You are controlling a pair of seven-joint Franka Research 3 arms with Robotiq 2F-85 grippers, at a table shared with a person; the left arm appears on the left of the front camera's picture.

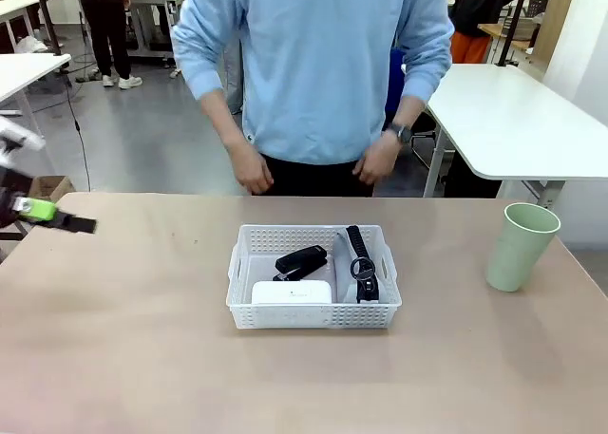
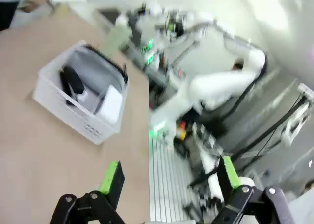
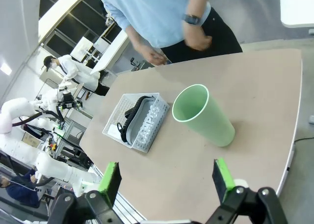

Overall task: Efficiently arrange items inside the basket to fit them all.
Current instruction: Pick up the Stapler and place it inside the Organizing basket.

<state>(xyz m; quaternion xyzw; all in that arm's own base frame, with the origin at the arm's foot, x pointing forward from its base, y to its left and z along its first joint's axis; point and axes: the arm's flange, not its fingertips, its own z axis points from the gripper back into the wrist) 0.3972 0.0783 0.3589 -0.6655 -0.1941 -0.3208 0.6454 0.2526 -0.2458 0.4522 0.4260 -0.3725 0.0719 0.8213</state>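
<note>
Left gripper: jaws wide apart, nothing between the green pads. In the front view it sits at the far left edge of the table, up off the surface and well apart from the basket. Its wrist view is motion-blurred, with the basket off to the upper left. Right gripper: jaws also spread, empty, hovering over the table's near right side and looking at the cup with the basket to its left. The basket is mid-table and square to the near edge. Inside it, the white box lies flat against the near wall, left of centre. The stapler lies just behind the box, angled diagonally; can't tell whether the two touch. The pouch takes the right part of the basket, running front to back, black zipper edge up and ring pull lying on it. The cup is outside the basket, upright, mouth up, on the table's right side, well apart from the basket and near the right edge. A person stands at the far side, hands down at waist level, off the table and touching none of the items.
</note>
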